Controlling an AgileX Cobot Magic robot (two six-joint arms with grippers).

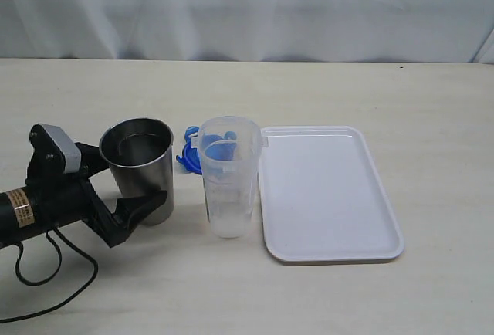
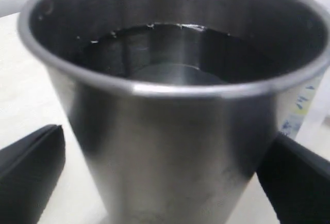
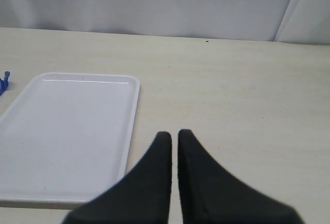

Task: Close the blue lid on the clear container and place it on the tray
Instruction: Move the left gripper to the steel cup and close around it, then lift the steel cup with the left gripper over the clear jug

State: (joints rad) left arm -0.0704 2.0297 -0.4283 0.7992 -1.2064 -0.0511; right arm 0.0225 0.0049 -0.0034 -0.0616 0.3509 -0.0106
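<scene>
Left gripper, lower left: jaws straddle one steel cup; grip cannot be told. Right gripper: fingers almost together, empty. Surface: pale cream table; white curtain behind. One clear container, upright, centre, just left of one white tray. One blue lid on table, just behind container.

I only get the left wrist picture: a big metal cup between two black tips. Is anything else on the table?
Observer: Yes. A clear container stands upright beside the cup, between it and a white tray.
Visitor: Is its lid on?
Observer: No. The blue lid sits on the table behind the container, partly hidden by it.
Visitor: And the other hand?
Observer: The right hand is shut and empty, outside the exterior view.
</scene>
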